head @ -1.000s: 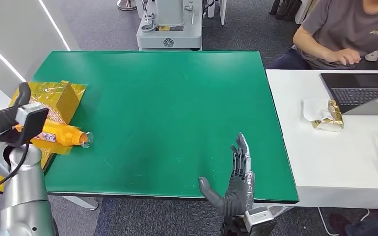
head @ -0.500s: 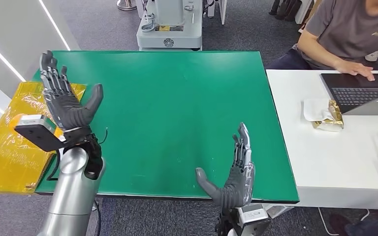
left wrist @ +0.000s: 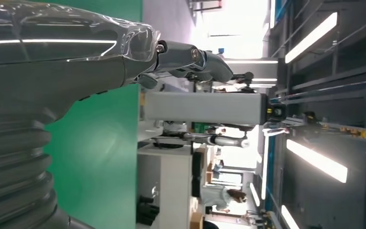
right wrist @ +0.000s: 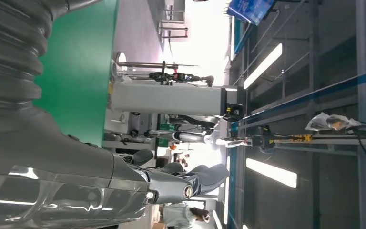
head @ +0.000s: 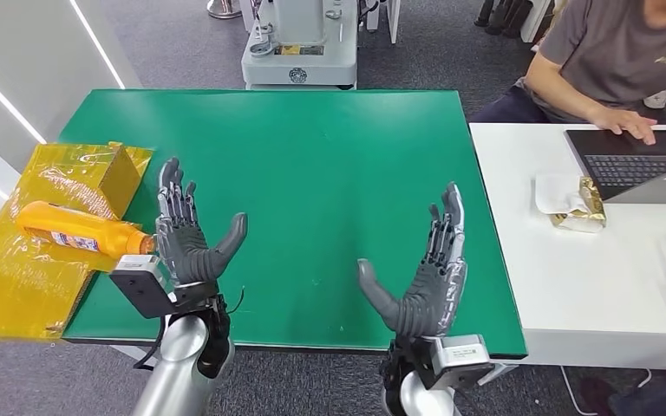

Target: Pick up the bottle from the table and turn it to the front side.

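Both my left robot hand point(head: 188, 234) and right robot hand point(head: 425, 282) are spread, empty. The bottle point(head: 82, 230) lies at nine o'clock; reaching could roll it off the surface point(head: 312, 156).

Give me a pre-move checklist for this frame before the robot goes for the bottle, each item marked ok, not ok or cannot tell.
1. Left hand free to grasp: ok, fingers spread, holding nothing.
2. Right hand free: ok, open and raised above the near edge of the green table.
3. Orange bottle within sight: ok, lying on its side on the yellow wrapping at the table's left edge.
4. Bottle on the table proper: not ok, it rests mostly off the green surface.
5. Label facing front: cannot tell, print too small.
6. Person clear of the workspace: ok, at the laptop on the white desk.
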